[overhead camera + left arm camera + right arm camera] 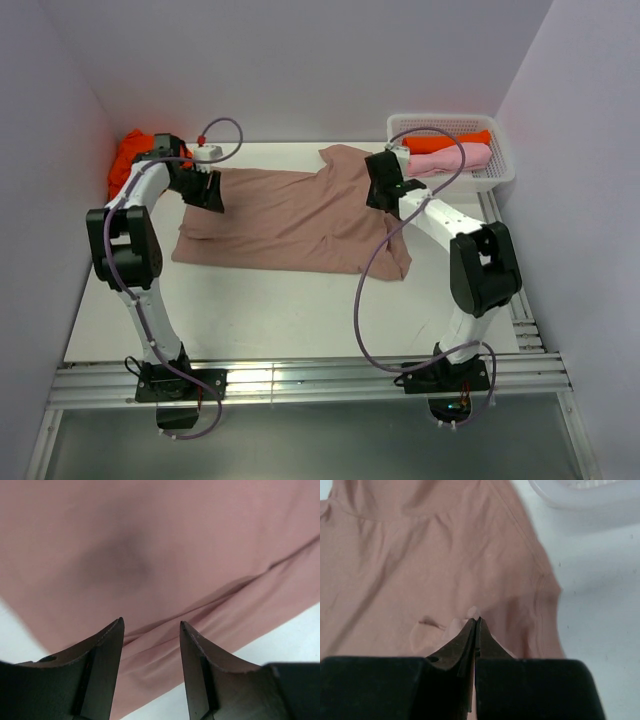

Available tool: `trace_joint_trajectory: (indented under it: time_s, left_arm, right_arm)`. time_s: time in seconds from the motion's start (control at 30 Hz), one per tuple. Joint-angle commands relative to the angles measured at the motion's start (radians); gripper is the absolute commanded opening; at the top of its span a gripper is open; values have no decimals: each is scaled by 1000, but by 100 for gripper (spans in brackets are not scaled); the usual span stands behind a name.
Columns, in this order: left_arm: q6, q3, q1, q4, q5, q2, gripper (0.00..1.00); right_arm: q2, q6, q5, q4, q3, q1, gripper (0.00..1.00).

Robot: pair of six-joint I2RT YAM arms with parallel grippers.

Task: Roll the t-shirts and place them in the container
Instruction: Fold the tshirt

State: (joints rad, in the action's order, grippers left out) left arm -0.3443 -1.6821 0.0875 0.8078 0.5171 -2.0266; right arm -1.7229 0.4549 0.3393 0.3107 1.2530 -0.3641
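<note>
A large dusty pinkish-brown t-shirt (290,215) lies spread flat on the white table. My left gripper (212,194) hovers over its left edge; in the left wrist view the gripper (151,625) is open, with the shirt (150,555) and its folded hem below the fingers. My right gripper (381,193) is over the shirt's right part; in the right wrist view the gripper (476,618) is shut, pinching a small pucker of the shirt (420,555). An orange t-shirt (130,155) lies bunched at the far left. An orange one (445,141) and a light pink one (450,160) lie rolled in the basket.
A white plastic mesh basket (500,172) stands at the back right; its rim shows in the right wrist view (580,495). Walls close the table on the left, back and right. Metal rails run along the near edge (300,380).
</note>
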Motion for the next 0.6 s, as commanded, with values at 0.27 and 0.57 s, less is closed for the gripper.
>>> trace_joint_trajectory:
  time_s: [0.27, 0.57]
  left_arm:
    - [5, 74, -112, -2, 32, 31, 52]
    - [5, 87, -163, -2, 52, 63, 52]
  right_arm:
    - [-102, 34, 69, 45, 88, 10, 0]
    - [26, 84, 29, -10, -67, -25, 0]
